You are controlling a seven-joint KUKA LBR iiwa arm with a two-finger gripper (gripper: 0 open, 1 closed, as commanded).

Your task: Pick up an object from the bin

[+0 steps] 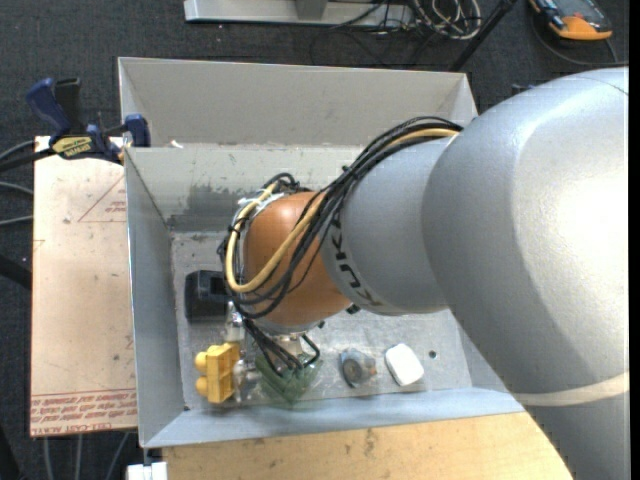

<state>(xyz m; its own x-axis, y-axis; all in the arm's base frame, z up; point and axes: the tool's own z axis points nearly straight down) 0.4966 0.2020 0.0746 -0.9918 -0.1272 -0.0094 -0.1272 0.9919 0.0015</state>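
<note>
Claw [270, 358], low in the lower-left part of the grey metal bin [150, 288], mostly hidden under the wrist. Whether it is open or closed cannot be told, and nothing can be seen held in it.

Directly beneath the claw lies a green translucent object [288, 384], crumpled in outline, close to the bin's lower wall. It appears to touch the claw, though the contact cannot be made out for certain.

A yellow plastic block [217, 373] with raised studs lies just beside the green translucent object on its left, near the bin's lower-left corner.

Above the yellow plastic block, against the left side of the floor, rests a black blocky object [205, 294], partly covered by the wrist.

To the right of the claw, along the lower wall, lie a small grey round object [355, 368] and, just beside it, a white rounded object [405, 365]; the two are close but apart.

An orange domed cover [285, 263] caps the wrist, with black and yellow cables [237, 253] looped over it. The large grey arm [520, 228] enters from the right.
</note>
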